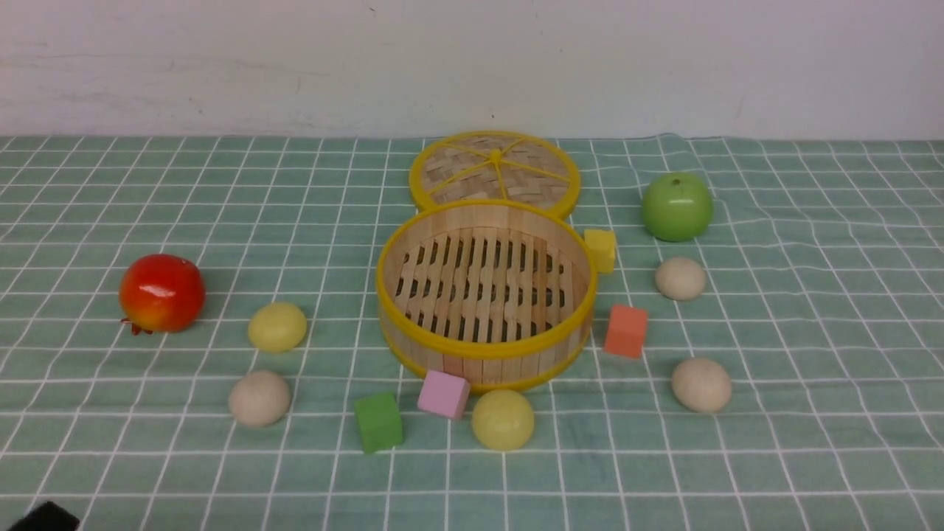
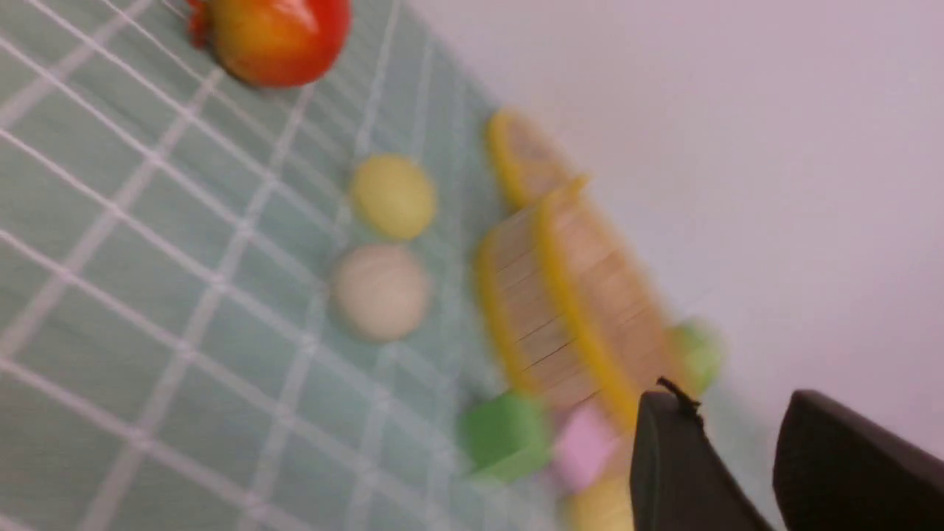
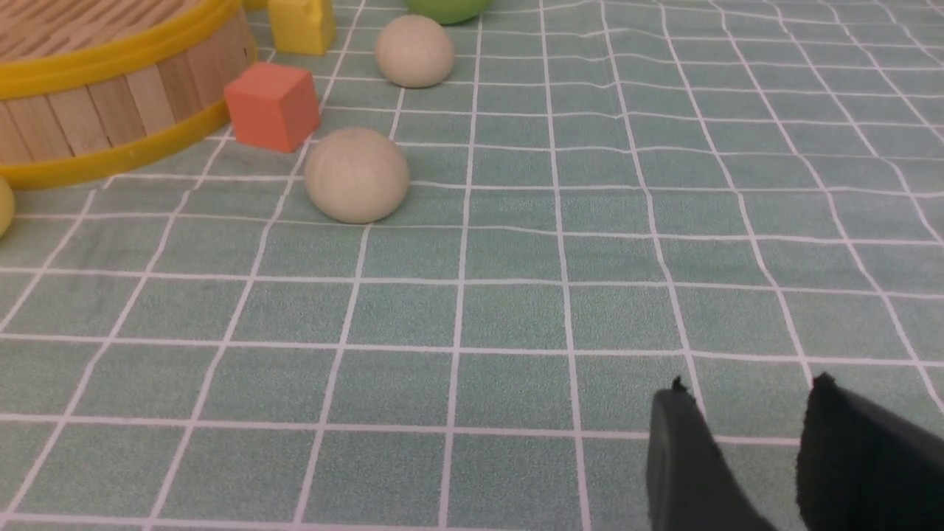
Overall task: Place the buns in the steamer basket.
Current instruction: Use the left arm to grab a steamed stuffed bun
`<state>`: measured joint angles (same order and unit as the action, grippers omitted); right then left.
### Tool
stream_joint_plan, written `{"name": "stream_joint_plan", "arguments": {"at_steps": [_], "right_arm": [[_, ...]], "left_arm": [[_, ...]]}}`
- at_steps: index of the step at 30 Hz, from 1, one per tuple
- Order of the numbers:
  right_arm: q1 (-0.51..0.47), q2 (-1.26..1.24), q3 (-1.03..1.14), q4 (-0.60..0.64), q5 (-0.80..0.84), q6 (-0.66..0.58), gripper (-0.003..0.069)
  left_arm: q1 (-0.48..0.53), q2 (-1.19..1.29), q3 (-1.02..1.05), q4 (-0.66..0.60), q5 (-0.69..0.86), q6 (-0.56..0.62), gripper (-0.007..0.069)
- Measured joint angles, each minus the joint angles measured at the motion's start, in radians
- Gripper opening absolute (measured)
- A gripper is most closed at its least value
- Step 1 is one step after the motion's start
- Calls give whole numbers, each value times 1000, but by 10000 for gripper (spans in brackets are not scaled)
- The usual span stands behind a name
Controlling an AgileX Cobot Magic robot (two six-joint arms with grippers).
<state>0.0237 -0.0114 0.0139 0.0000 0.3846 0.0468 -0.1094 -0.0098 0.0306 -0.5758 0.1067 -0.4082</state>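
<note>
Two yellow and three beige are counted, all found loose on the bench [image 1: 811, 332], none inside the steamer basket [image 1: 483, 352]. The basket is stood upright at centre, its slatted floor bare. The bench is covered by a green cloth with a white grid, slightly rumpled at the far right. It is backed by a plain white wall [image 1: 472, 66].

- **Robot's left:** a left yellow bun [image 1: 276, 326] is seen, with a left beige bun [image 1: 259, 398] nearer the camera. A red pomegranate [image 1: 161, 293] is set further out.
- **Front of basket:** a front yellow bun [image 1: 502, 420] is placed just beside a pink cube [image 1: 443, 394], with a green cube [image 1: 378, 421] next along.
- **Right:** a far beige bun [image 1: 680, 279] and a near beige bun [image 1: 700, 385] are noted, with an orange cube [image 1: 626, 331] near the basket wall. A yellow cube [image 1: 600, 249] is set just beside the rim, and a green apple [image 1: 676, 206] beyond.
- **Behind:** a woven lid [image 1: 494, 169] is laid flat, its near edge hidden by the basket.

The left end effector [image 2: 734, 413] is caught in a blurred view with its fingers parted and nothing gripped. The right end effector [image 3: 748, 394] is likewise parted and empty. It is held low over bare cloth, well apart from the near beige bun.
</note>
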Motion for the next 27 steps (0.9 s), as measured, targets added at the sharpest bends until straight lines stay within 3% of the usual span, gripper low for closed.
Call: {"name": "stream_joint_plan", "arguments": {"at_steps": [3,7,12,13,15,19,22,27], "right_arm": [[0,0,0,0,0,0,240],[0,0,0,0,0,0,240],[0,0,0,0,0,0,240],[0,0,0,0,0,0,240],[0,0,0,0,0,0,240],[0,0,0,0,0,0,240],[0,0,0,0,0,0,240],[0,0,0,0,0,0,240]], "left_arm": [[0,0,-1,-55,-61,-2,209],[0,0,-68,-49,33,22,166],[0,231,-346,119,343,158,-14],[0,245,-346,119,359,158,-14],[0,469,-508,203,579,206,-14],[0,771,-669,298,775,266,-14],[0,985,-749,333,798,290,-14],[-71,1283,-907,273,774,392,-14]]}}
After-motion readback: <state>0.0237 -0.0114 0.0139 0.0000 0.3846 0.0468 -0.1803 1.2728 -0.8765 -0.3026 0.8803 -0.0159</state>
